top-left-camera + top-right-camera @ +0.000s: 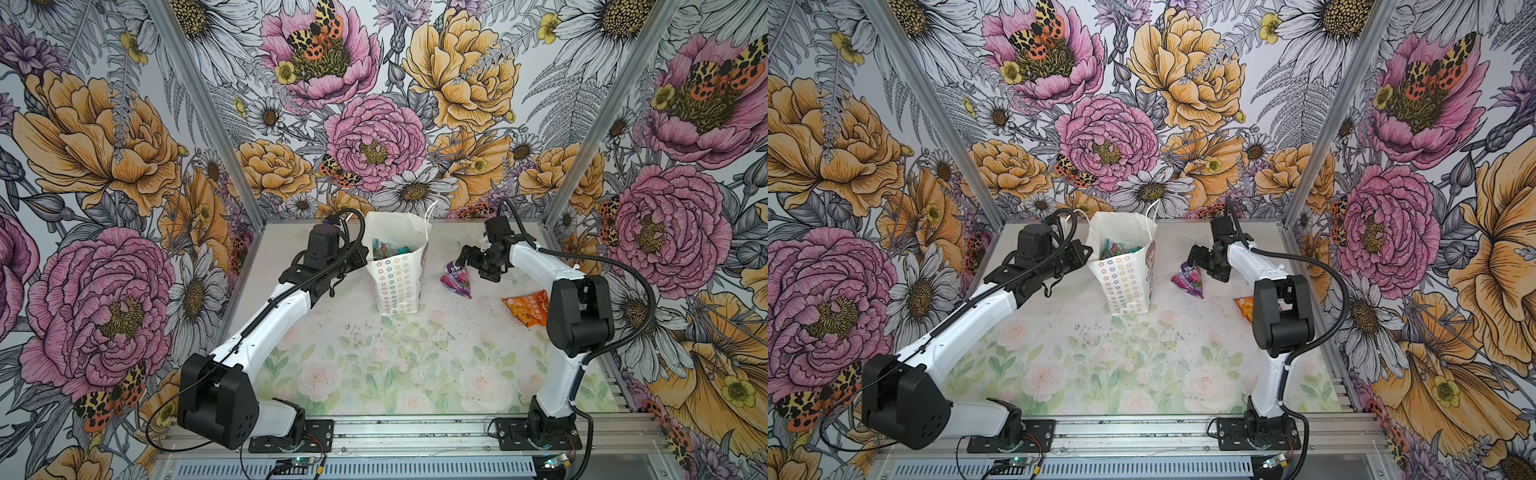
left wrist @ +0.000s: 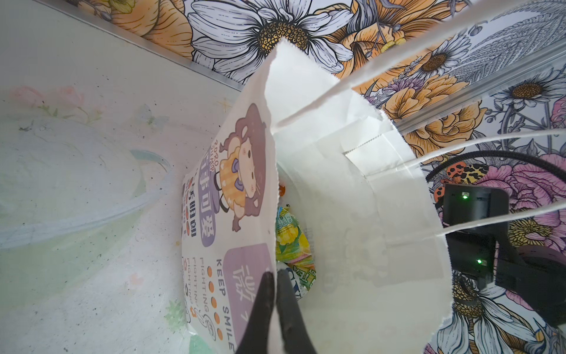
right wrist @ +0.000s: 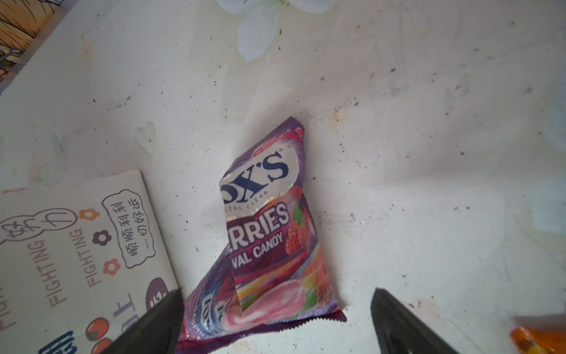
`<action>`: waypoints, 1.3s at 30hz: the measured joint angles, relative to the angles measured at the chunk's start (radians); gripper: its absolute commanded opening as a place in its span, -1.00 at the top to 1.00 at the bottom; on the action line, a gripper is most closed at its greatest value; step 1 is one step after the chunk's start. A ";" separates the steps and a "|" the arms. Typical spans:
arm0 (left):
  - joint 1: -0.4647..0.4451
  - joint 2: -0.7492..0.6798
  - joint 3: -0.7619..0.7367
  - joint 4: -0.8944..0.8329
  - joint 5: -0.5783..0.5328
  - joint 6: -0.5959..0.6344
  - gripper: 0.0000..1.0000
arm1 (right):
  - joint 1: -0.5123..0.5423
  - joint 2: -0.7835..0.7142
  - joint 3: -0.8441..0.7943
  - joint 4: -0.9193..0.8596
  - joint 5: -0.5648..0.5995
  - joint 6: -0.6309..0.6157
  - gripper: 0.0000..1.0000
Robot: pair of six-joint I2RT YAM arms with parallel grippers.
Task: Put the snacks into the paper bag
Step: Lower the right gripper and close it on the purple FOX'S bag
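The left fingers point(image 2: 263, 306) are pinching the rim of the paper bag point(image 1: 399, 286) at frame centre while the right fingers point(image 3: 395, 318) are hanging wide over the purple packet point(image 1: 457, 279), which is lying right of the bag on the tabletop point(image 1: 374, 353) and whose slick crumpled film could be squirting sideways as they close.

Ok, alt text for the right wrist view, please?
A crumpled purple FOX'S berries candy packet lies on the scuffed white tabletop, its near end between the open black fingers of the right end effector. The white printed paper bag stands beside it, and a corner of an orange packet shows at the frame's edge.
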 measured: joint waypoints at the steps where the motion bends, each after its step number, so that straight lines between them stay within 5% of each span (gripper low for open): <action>1: 0.000 0.000 0.000 0.000 0.000 0.000 1.00 | 0.002 0.010 0.006 -0.001 0.000 0.004 -0.92; 39: 0.000 0.000 0.000 0.000 0.000 0.000 1.00 | 0.111 0.092 -0.015 0.010 0.104 0.025 -0.79</action>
